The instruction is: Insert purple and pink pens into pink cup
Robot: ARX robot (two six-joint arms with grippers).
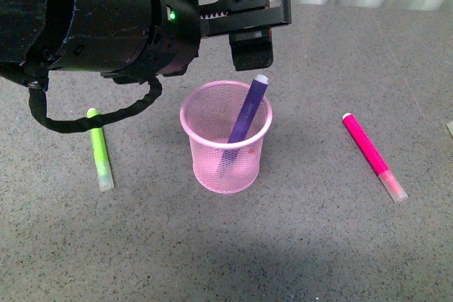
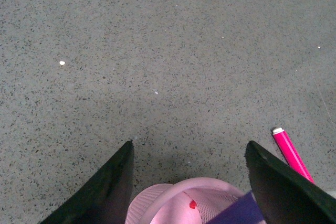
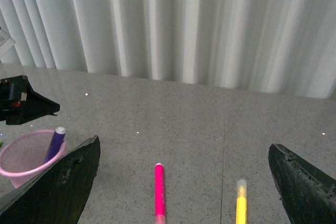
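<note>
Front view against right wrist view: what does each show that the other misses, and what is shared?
Only the front view clearly shows the lime-green marker pen with a clear cap. Only the right wrist view clearly shows a yellow marker pen and the open right claw. Both show the round pink wire-mesh cup with the dark purple pen leaning in it, the magenta-pink pen lying flat outside it, and the left claw.

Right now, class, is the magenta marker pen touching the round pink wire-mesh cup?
Apart. The front view shows bare table between the magenta pen and the pink cup.
</note>
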